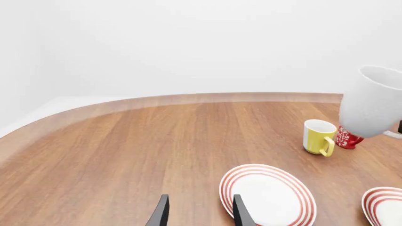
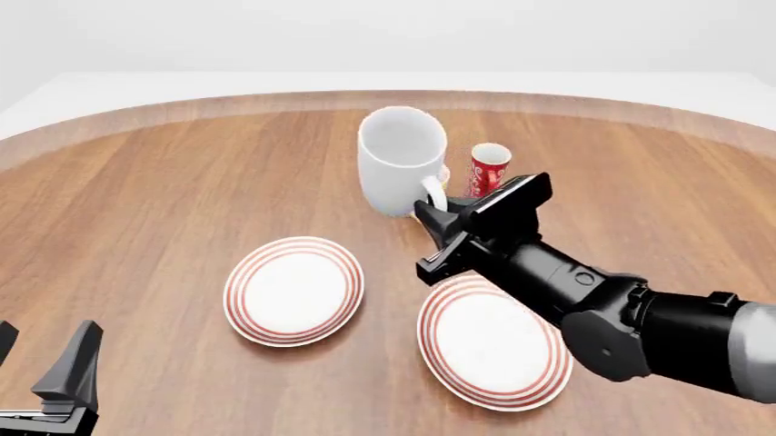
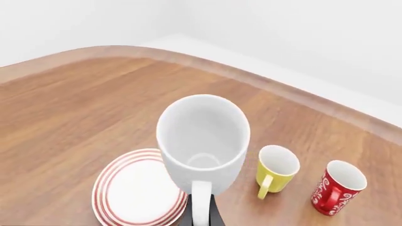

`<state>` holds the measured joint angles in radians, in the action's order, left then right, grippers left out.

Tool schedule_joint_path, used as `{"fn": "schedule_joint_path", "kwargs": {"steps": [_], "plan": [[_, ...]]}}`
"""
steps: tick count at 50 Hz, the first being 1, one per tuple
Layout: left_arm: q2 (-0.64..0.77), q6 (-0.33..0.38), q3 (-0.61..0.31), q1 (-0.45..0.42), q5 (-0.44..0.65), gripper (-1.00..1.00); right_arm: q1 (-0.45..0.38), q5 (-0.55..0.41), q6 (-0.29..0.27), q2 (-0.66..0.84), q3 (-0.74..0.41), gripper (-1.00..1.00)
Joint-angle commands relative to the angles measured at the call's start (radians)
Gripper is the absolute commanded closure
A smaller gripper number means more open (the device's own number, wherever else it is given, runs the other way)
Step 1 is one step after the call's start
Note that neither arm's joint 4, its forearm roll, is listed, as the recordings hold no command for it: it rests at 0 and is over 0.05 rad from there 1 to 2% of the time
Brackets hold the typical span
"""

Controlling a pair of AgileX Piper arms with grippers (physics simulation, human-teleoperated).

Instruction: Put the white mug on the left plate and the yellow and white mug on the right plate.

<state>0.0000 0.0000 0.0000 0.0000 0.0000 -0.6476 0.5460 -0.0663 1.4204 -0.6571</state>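
Observation:
My right gripper [image 2: 434, 211] is shut on the loop handle of the white mug [image 2: 401, 159] and holds it upright in the air, above the table between the plates and the cups. The white mug also shows in the right wrist view [image 3: 202, 141] and the left wrist view [image 1: 373, 101]. The yellow and white mug [image 3: 276, 170] stands on the table beside a red cup; in the front view the white mug hides it. It shows in the left wrist view [image 1: 318, 136]. The left plate [image 2: 294, 291] and right plate [image 2: 492, 343] are bare. My left gripper [image 1: 201, 213] is open, empty, low at the front left [image 2: 43, 361].
A red cup with white lettering [image 2: 489, 168] stands just right of the yellow and white mug, also in the right wrist view [image 3: 336, 187]. The left plate [image 3: 135, 190] lies below and beside the raised mug. The curved table edge [image 2: 388, 95] runs along the back.

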Motion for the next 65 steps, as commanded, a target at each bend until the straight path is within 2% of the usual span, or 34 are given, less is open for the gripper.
{"fn": "schedule_joint_path", "kwargs": {"steps": [1, 11, 13, 65], "plan": [[0.000, 0.000, 0.000, 0.000, 0.000, -1.00, -0.024, 0.014, 0.011, 0.075, -0.047, 1.00], [0.000, 0.000, 0.000, 0.000, 0.000, -1.00, -0.024, 0.014, 0.011, 0.075, -0.047, 1.00], [0.000, 0.000, 0.000, 0.000, 0.000, -1.00, -0.044, 0.023, 0.021, 0.139, -0.085, 1.00], [0.000, 0.000, 0.000, 0.000, 0.000, -1.00, -0.123, 0.022, 0.066, 0.375, -0.236, 1.00]]}}
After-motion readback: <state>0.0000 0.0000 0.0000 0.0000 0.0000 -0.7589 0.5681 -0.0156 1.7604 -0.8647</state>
